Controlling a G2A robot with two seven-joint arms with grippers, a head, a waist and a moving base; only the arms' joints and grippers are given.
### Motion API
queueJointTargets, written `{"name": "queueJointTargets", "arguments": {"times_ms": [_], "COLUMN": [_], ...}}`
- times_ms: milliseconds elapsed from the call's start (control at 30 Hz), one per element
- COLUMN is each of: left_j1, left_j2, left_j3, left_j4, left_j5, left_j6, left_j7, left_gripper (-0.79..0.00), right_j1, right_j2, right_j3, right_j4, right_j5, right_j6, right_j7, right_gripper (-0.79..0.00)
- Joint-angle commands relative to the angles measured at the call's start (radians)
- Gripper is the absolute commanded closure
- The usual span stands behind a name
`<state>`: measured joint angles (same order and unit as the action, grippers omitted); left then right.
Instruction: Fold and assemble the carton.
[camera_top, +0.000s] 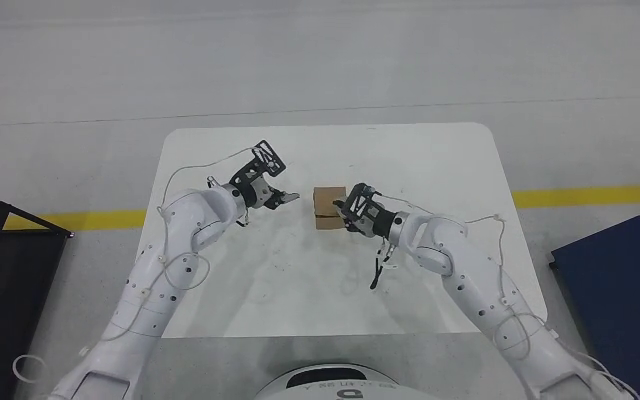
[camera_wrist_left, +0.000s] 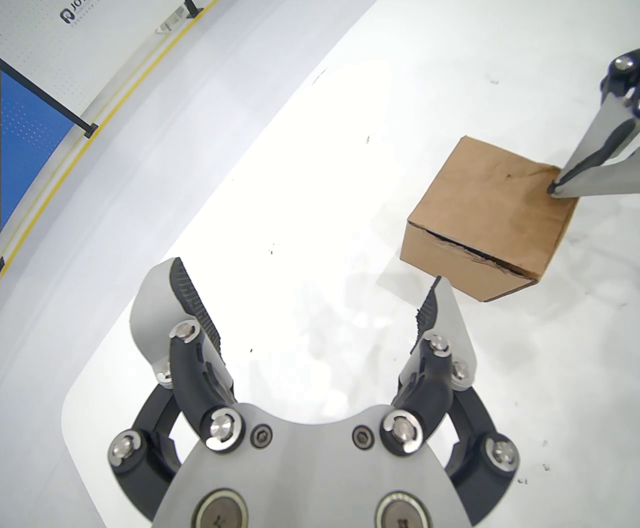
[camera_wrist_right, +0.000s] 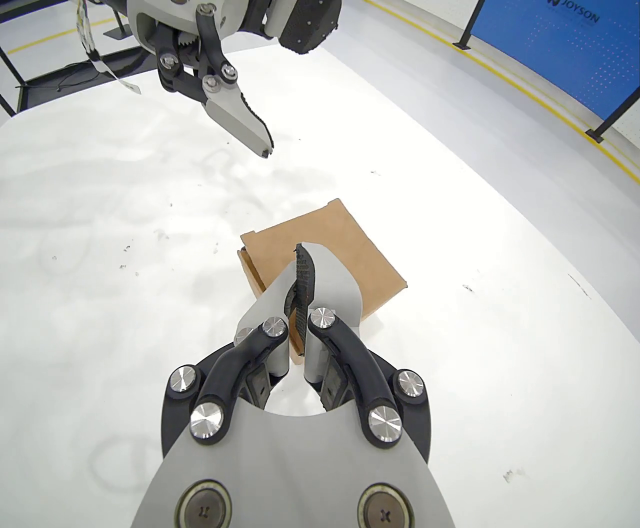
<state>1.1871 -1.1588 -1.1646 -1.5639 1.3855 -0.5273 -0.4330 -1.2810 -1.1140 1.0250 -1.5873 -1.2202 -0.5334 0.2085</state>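
Sitting near the middle of the white table (camera_top: 430, 165), the brown carton (camera_top: 326, 207) stands folded into a cube. The right gripper (camera_wrist_right: 301, 260) has its fingers pressed together, with the tips touching the carton's top near one edge. The left gripper (camera_wrist_left: 307, 274) hovers near the carton without touching it, fingers spread wide apart.
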Motion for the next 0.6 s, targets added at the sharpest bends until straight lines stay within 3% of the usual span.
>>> {"name": "queueJointTargets", "arguments": {"times_ms": [0, 233, 567], "left_j1": [-0.004, -0.038, 0.001], "left_j2": [0.0, -0.005, 0.004], "left_j3": [0.001, 0.008, -0.046], "left_j4": [0.004, 0.02, 0.001], "left_j5": [-0.003, -0.024, -0.038], "left_j6": [0.001, 0.017, 0.07], "left_j7": [-0.002, -0.021, -0.009], "left_gripper": [-0.785, -0.785, -0.785], "right_j1": [-0.013, -0.005, 0.175], "right_j2": [0.003, -0.003, -0.056], "right_j3": [0.011, 0.005, -0.156], "right_j4": [-0.013, -0.028, 0.096], "right_j5": [-0.004, 0.01, 0.067], "right_j6": [-0.001, 0.008, -0.019], "right_j7": [-0.023, -0.069, 0.143], "right_gripper": [0.0, 0.0, 0.0]}}
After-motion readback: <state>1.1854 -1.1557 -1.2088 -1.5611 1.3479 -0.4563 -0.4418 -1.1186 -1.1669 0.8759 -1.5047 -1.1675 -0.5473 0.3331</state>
